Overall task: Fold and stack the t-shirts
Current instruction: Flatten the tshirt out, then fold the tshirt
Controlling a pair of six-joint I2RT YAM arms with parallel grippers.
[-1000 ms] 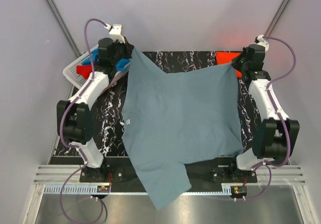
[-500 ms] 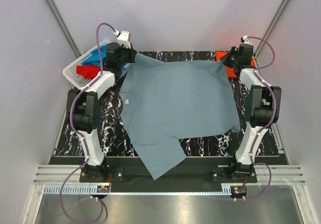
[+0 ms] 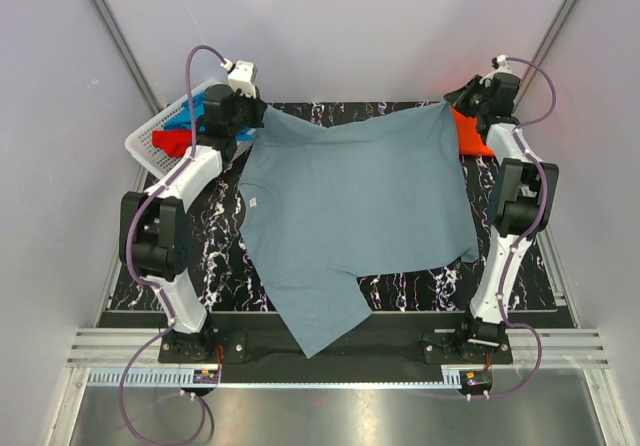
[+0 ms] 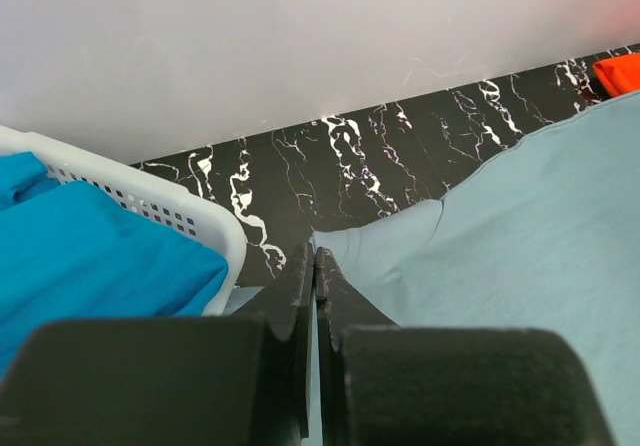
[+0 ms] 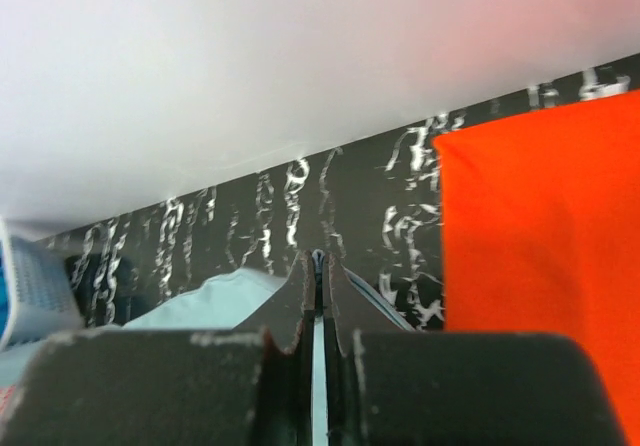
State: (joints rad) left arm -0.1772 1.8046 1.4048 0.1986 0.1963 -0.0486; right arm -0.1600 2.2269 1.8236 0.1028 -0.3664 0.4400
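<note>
A dull grey-blue t-shirt [image 3: 355,206] lies spread over the black marbled table [image 3: 220,236], one sleeve hanging past the near edge. My left gripper [image 3: 262,116] is shut on its far left corner [image 4: 370,241]. My right gripper [image 3: 452,106] is shut on its far right corner [image 5: 215,296]. An orange-red t-shirt [image 3: 470,134] lies folded at the far right, seen large in the right wrist view [image 5: 540,256]. A bright blue t-shirt [image 4: 90,256] and a red one [image 3: 172,141] sit in the basket.
A white slotted basket [image 3: 145,141] stands on the table's far left corner, its rim [image 4: 150,206] close to my left fingers. Grey walls close in the far side. A metal rail [image 3: 320,351] runs along the near edge by the arm bases.
The right gripper carried the shirt's far right corner toward the back edge and the cloth settled flatter on the table. The hanging sleeve drew back from the near edge.
</note>
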